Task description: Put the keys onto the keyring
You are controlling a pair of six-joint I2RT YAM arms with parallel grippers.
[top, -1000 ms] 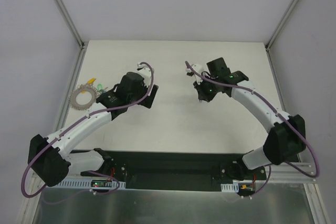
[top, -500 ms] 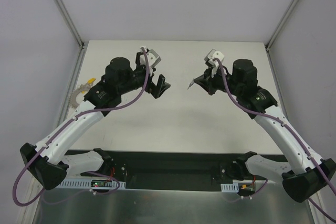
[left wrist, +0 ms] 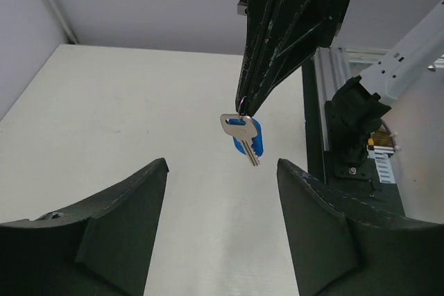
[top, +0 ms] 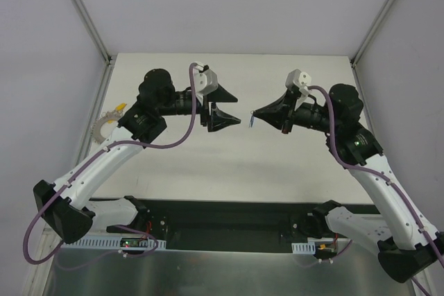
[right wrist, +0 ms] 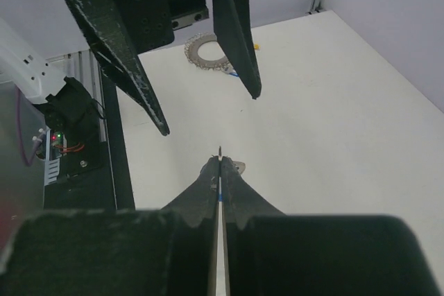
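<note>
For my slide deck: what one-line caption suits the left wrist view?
Shut right gripper dangles a silver-headed key before the open left gripper.

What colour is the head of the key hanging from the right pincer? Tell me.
The key has a silver head; clearest in the left wrist view.

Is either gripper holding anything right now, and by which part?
The right gripper pinches a small ring with the silver-headed key on it, blade hanging down. The left gripper holds nothing.
</note>
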